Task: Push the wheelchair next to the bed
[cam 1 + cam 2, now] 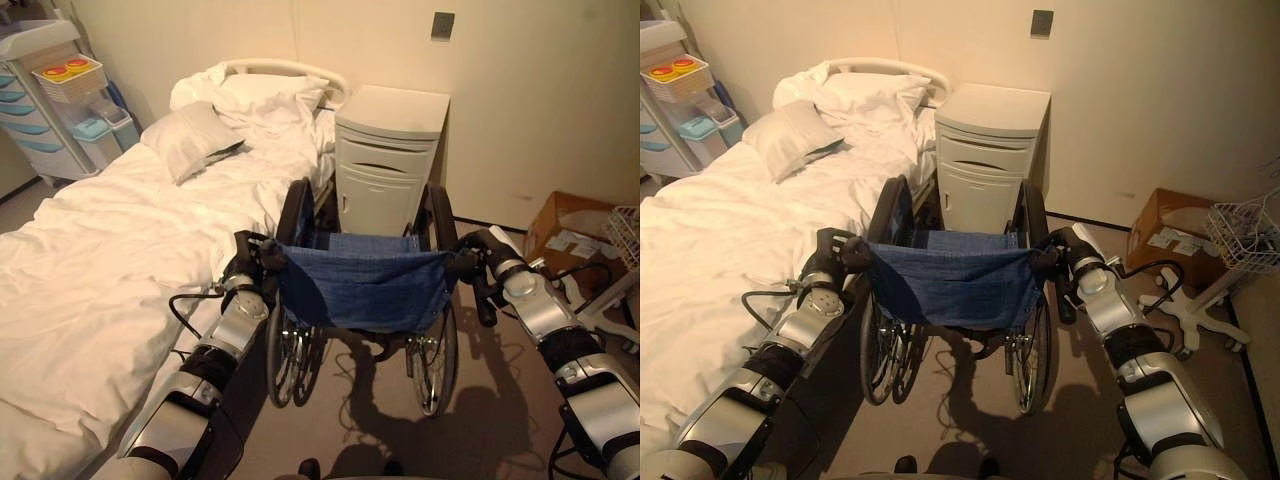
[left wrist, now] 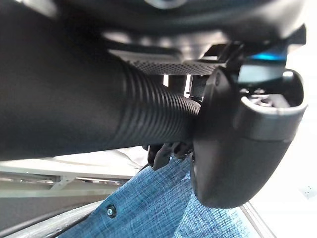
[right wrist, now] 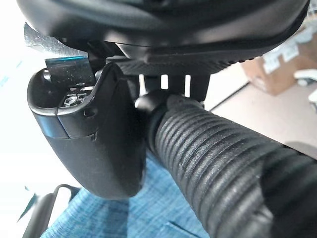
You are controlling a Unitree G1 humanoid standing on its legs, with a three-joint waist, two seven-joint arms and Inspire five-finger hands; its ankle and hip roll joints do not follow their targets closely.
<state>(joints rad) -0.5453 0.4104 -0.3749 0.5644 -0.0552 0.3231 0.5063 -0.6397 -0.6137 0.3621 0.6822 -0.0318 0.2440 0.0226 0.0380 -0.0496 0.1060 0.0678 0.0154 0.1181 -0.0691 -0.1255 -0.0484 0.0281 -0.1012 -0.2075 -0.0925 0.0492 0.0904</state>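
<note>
The wheelchair [image 1: 362, 290] stood at the centre, its blue backrest [image 1: 362, 282] facing the camera, with the bed [image 1: 110, 250] just beside it at 9 o'clock and a white cabinet [image 1: 385, 160] at 12 o'clock. The left hand [image 1: 250, 268] was curled around the left push handle [image 2: 148, 116]. The right hand [image 1: 478, 265] gripped the right push handle [image 3: 208, 148]. A cardboard box [image 1: 570, 235] lay at 3 o'clock.

Silver-grey arms with black joints end in each dark robot hand [image 1: 250, 268].

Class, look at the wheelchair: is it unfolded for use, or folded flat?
Unfolded: the wheelchair has its blue backrest stretched taut between the handles, its wheels set well apart.
</note>
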